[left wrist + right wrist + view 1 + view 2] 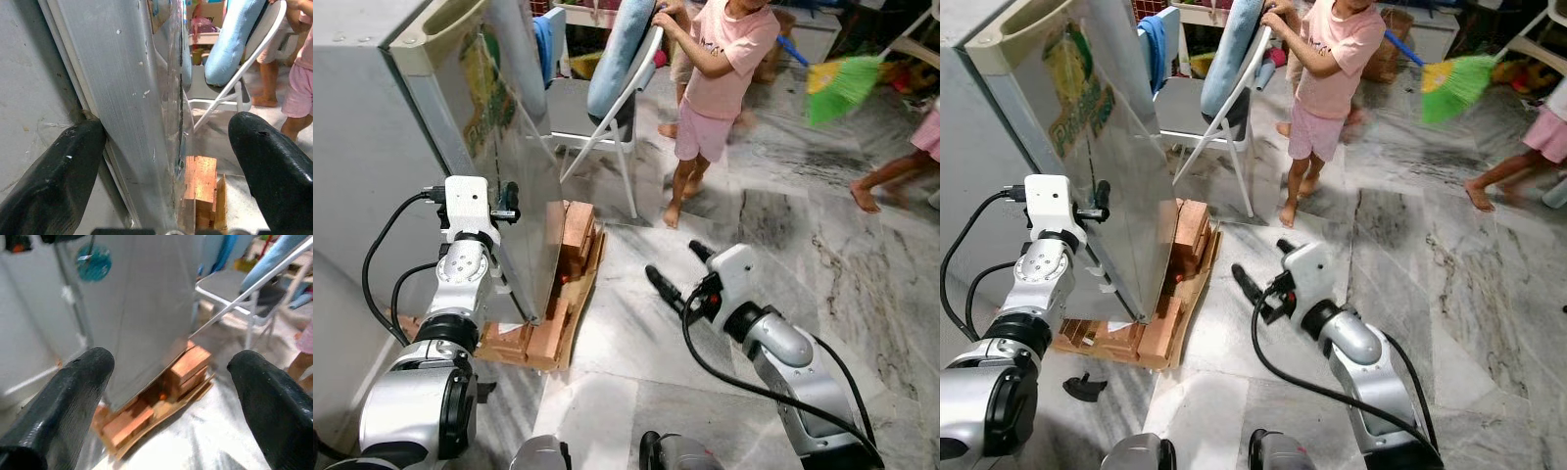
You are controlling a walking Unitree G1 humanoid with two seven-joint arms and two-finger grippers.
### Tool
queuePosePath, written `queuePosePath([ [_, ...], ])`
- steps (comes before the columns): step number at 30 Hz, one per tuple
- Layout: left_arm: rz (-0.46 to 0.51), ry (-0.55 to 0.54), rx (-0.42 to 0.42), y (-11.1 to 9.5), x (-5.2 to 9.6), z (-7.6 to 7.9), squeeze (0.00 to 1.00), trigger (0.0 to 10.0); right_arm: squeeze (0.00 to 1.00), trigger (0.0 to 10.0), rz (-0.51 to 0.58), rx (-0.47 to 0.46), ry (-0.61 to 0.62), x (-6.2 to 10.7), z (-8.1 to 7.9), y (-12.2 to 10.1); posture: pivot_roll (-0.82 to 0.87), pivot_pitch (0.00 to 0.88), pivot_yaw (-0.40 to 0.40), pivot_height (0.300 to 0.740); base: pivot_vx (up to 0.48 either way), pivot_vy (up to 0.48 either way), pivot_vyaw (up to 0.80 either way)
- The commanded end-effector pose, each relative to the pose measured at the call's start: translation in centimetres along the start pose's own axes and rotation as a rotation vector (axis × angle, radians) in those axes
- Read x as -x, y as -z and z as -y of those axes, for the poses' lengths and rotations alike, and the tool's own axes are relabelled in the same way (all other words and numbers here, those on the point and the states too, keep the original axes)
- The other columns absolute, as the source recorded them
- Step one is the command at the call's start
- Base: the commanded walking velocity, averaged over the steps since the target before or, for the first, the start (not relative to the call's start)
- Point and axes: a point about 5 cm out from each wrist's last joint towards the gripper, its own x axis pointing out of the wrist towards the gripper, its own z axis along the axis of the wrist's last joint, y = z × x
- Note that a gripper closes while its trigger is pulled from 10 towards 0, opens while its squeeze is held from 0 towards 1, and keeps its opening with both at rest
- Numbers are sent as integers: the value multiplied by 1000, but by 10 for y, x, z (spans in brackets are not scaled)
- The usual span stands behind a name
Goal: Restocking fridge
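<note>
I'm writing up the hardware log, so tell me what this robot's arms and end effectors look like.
Both arms are silver metal with rounded joints. Each wrist carries a boxy white housing, and black cables loop from it along the forearm. The left end effector and the right end effector each have two long black fingers, blunt-tipped and slightly scuffed.

Silver arms — black cables, white wrists.

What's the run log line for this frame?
phase: opening fridge | left gripper: open, straddling fridge door edge | right gripper: open, free above floor | person: beside folding chair
</note>
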Motion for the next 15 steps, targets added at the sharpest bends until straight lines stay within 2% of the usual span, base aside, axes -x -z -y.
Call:
queuePosePath([
  [1, 21, 38, -28, -8, -5, 10, 0, 10000, 0, 10000, -14, 18, 20, 3, 2, 1, 26, 85, -31, 740, 0, 0, 0],
  [2, 7, 46, -34, -7, -5, 11, 0, 10000, 0, 10000, -18, 25, 63, 5, 4, 2, 27, 82, -30, 740, 0, 0, 0],
  [5, -6, 53, -45, -6, -6, 13, 0, 10000, 0, 10000, -23, 19, 86, 6, 5, 3, 26, 80, -27, 740, 0, 0, 0],
  [8, -40, 117, -79, -10, -11, 28, 0, 10000, 0, 10000, -45, 1, 146, 13, 9, 10, 24, 77, -23, 740, 0, 0, 0],
  [9, -32, 164, -79, -14, -12, 40, 0, 10000, 0, 10000, -51, -6, 153, 17, 9, 13, 20, 74, -20, 740, 0, 0, 0],
  [12, -11, 244, -54, -22, -14, 59, 0, 10000, 0, 10000, -46, -15, 167, 19, 8, 15, 19, 72, -17, 740, 0, 0, 0],
  [13, 28, 344, -64, -31, -13, 83, 0, 10000, 0, 10000, -45, -22, 180, 19, 8, 17, 22, 69, -16, 740, 0, 0, 0],
  [15, 66, 435, -50, -39, -9, 107, 0, 10000, 0, 10000, -41, -28, 188, 19, 8, 19, 25, 67, -15, 740, 0, 0, 0],
])
